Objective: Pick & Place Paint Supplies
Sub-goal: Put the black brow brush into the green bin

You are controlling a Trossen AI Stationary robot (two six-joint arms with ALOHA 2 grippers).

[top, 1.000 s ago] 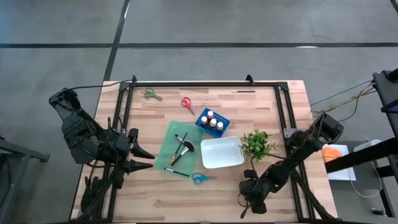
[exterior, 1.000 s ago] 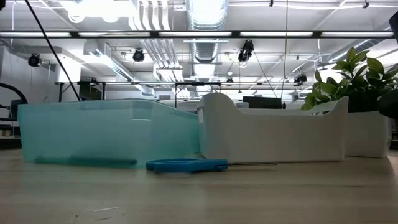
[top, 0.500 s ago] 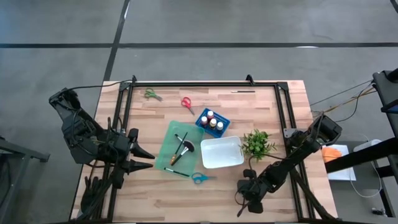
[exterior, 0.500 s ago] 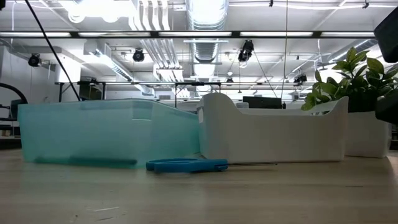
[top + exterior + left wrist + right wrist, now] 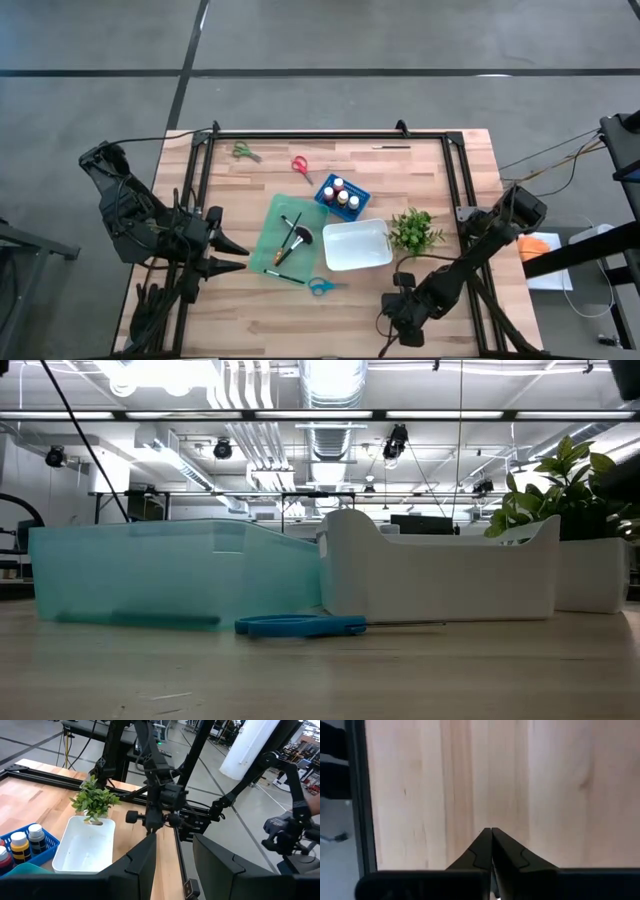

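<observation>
Blue-handled scissors [image 5: 320, 286] lie flat on the wooden table [image 5: 420, 170], just before the teal tray [image 5: 271, 231] and white bin [image 5: 355, 245]. Being thin, they could slip a shallow pinch. The right gripper [image 5: 392, 338], fingers pressed together, hangs near the front edge; the left gripper [image 5: 238, 256] waits parted, leftward.

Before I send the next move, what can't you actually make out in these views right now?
- Teal tray, low view: its frosted wall hides the brushes inside.
- Paint bottles: hidden behind the trays in the low view; cut by the edge in the left wrist view.
- Green scissors, high view: too small to tell blade position.
</observation>
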